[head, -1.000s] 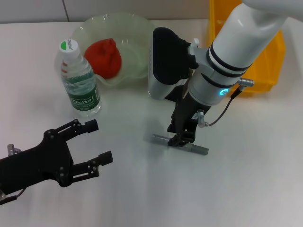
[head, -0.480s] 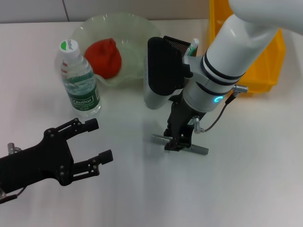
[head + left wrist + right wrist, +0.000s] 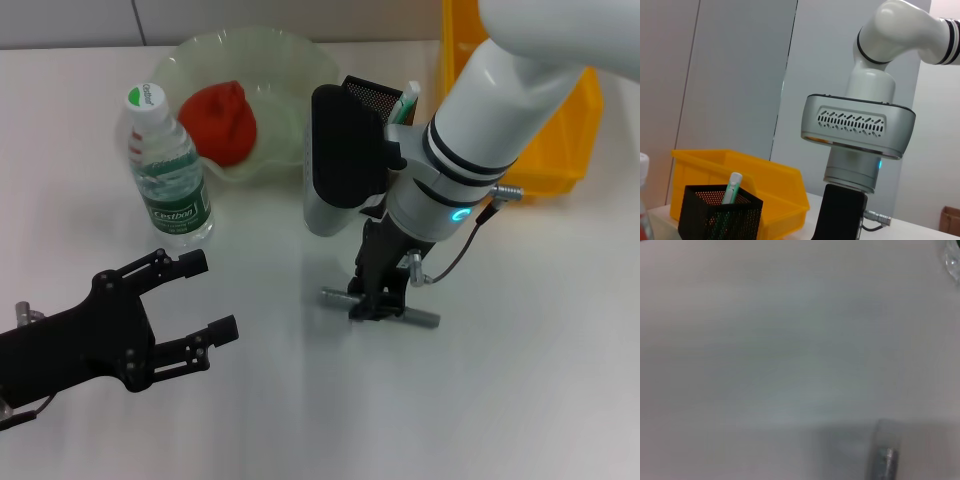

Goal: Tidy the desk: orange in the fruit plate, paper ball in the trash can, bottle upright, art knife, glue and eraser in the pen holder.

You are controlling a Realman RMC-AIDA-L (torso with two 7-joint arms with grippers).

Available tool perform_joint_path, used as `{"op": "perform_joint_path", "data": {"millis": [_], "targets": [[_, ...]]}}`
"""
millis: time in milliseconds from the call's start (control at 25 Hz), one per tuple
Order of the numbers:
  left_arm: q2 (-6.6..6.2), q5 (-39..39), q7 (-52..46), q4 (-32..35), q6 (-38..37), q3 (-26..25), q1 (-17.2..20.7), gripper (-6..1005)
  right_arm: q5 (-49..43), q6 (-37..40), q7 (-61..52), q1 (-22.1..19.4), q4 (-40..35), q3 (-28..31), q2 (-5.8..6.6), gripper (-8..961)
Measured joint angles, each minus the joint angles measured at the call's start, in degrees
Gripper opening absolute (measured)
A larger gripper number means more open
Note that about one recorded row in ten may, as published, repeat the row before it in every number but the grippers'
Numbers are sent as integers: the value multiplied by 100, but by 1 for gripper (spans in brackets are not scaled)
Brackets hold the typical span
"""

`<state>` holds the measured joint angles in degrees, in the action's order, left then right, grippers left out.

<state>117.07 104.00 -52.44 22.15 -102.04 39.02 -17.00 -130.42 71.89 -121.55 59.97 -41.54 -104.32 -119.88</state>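
On the white counter (image 3: 520, 400), the left end effector (image 3: 205, 300) is hovering at lower left of the head view, fingers spread apart. Above it the bottle (image 3: 165, 170) is standing upright, beside the fruit plate (image 3: 300, 60) cradling the orange (image 3: 220, 122). At centre, the right end effector (image 3: 378, 300) is reaching down onto the grey art knife (image 3: 425, 318); its fingers' state cannot be told. The left wrist view is revealing the pen holder (image 3: 720, 217) with a green-tipped glue (image 3: 730, 187) sticking up inside, in front of the trash can (image 3: 775, 187).
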Motion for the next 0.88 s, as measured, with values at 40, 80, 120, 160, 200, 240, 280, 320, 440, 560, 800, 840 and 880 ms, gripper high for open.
{"op": "perform_joint_path", "data": {"millis": [40,80,120,160,200,240,280,320,440,560,800,840,880], "targets": [[0,0,0,0,0,0,0,840,0,0,-1,-3,0,-4,0,216],[0,-1,0,0,0,0,3,840,0,0,-1,-3,0,-4,0,214],[0,-1,0,0,0,0,3,840,0,-5,-16,-7,0,-41,0,212],[0,-1,0,0,0,0,3,840,0,-5,-16,-7,0,-41,0,211],[0,-2,1,0,0,0,6,840,0,-14,-50,-10,-1,-100,0,209],[0,-3,1,0,0,0,11,840,0,-14,-50,-10,-1,-100,0,202],[0,-3,1,0,0,0,12,840,0,-16,-64,-10,-1,-117,0,194],[0,-3,1,0,0,0,12,840,0,-17,-75,-9,-1,-130,0,187],[0,-4,2,0,0,0,16,840,0,-17,-77,-10,-7,-133,-1,170],[0,-10,4,0,-5,0,22,840,0,-18,-79,-24,-43,-98,-1,166],[-2,-19,6,0,-25,0,21,840,-1,9,-25,-109,-164,159,-1,156],[-7,-19,6,0,-29,0,21,840,-1,9,-25,-109,-164,159,-1,155],[-14,-20,6,0,-39,0,21,840,-1,22,14,-144,-208,293,0,153]]}}
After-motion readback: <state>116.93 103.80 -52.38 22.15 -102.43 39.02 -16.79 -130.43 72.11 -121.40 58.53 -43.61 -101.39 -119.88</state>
